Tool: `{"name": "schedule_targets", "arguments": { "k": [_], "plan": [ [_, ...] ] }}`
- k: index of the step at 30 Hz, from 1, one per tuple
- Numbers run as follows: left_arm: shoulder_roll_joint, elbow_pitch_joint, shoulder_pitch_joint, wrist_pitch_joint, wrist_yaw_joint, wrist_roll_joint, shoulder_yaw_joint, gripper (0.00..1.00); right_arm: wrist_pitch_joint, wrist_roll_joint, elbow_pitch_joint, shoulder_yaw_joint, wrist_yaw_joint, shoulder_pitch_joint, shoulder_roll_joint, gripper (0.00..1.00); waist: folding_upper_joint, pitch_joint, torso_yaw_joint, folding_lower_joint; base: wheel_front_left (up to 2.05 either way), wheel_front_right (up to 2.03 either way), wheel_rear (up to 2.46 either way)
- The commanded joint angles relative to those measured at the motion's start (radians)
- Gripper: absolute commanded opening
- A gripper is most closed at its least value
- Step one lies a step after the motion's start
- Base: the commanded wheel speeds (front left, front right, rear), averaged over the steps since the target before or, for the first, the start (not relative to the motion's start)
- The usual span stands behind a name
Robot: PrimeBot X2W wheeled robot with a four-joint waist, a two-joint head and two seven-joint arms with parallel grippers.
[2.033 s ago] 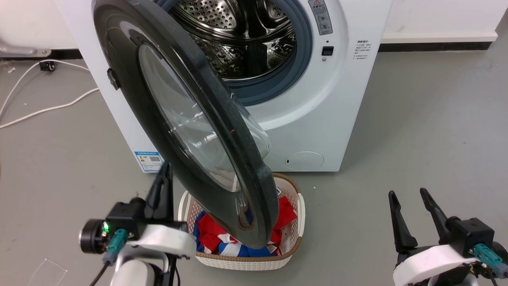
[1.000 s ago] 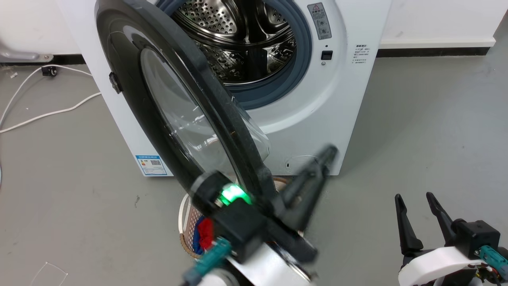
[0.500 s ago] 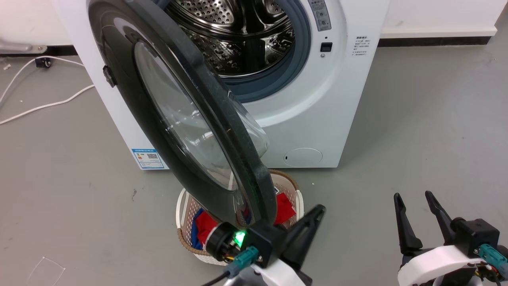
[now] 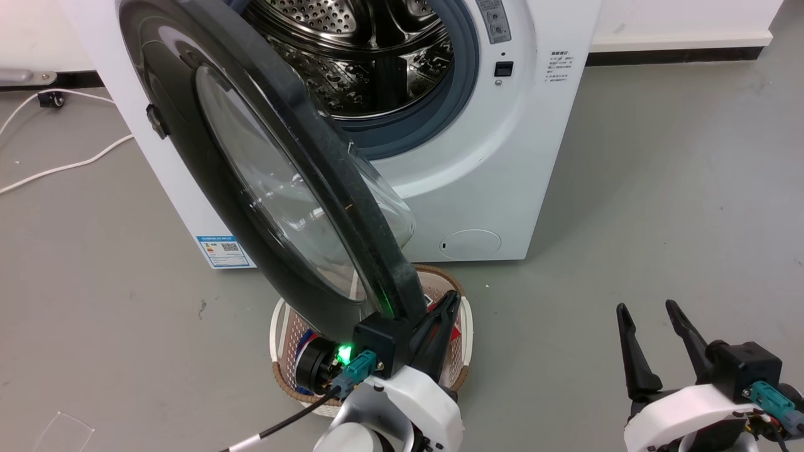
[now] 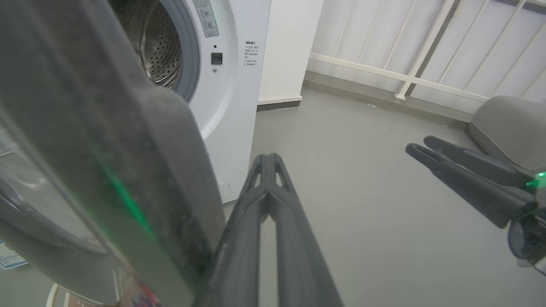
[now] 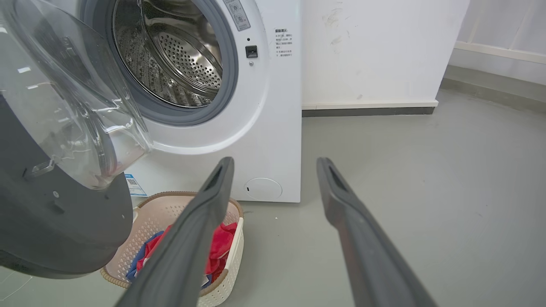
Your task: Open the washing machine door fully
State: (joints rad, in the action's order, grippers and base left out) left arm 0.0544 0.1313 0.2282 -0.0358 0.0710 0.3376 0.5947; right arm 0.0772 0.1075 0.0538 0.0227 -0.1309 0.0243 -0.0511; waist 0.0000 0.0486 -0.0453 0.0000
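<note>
**Door.** The washing machine door (image 4: 251, 188) is found part-open. It is hung from the left side of the washing machine (image 4: 502, 176) and swung out toward the robot, so its disc stands almost edge-on in the head view. Its free edge hangs over a laundry basket (image 4: 274, 351).

**Left hand.** The left hand (image 4: 447, 309) is placed at that free edge, on the side of the rim that faces the drum (image 4: 352, 56). Its fingers are pressed together with nothing between them. In the left wrist view the rim is seen just beside the base of the fingers. Contact cannot be confirmed.

**Right hand.** The right hand (image 4: 647, 309) is held low at the right, fingers apart and empty, well clear of the door.

**Assessment.** The door lies to the left of the left hand, which is by far the nearer of the two. A sideways push toward the robot's left, against the inner rim, is judged to be what the remaining swing calls for. The task is assessed as partly done.
</note>
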Motion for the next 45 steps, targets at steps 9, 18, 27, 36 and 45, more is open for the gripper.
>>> {"name": "schedule_targets", "arguments": {
  "k": [9,18,27,36,45],
  "plan": [
    [0.017,0.032,-0.019,-0.018,0.036,0.015,-0.02,0.0,-0.006,0.008,0.003,0.003,0.0,0.006,0.002,1.0,0.0,-0.002,0.016,0.0,0.0,0.0,0.0],
    [0.062,-0.061,-0.09,-0.033,0.07,0.011,-0.03,0.0,-0.009,0.009,-0.007,-0.001,0.0,0.019,0.002,1.0,0.0,-0.015,0.051,0.0,0.0,0.0,0.0],
    [0.106,-0.197,-0.19,-0.024,0.108,0.018,-0.042,0.0,0.008,0.014,-0.012,-0.002,0.0,0.036,0.002,1.0,0.0,-0.026,0.121,0.0,0.0,0.0,0.0],
    [0.144,-0.323,-0.27,0.013,0.174,0.016,-0.069,0.0,0.015,0.013,-0.027,0.008,0.0,0.059,0.002,1.0,0.0,-0.036,0.217,0.0,0.0,0.0,0.0],
    [0.174,-0.412,-0.315,0.034,0.236,0.01,-0.116,0.0,0.009,0.006,-0.04,0.023,0.0,0.074,0.002,1.0,0.0,-0.03,0.308,0.0,0.0,0.0,0.0]
  ]
}}
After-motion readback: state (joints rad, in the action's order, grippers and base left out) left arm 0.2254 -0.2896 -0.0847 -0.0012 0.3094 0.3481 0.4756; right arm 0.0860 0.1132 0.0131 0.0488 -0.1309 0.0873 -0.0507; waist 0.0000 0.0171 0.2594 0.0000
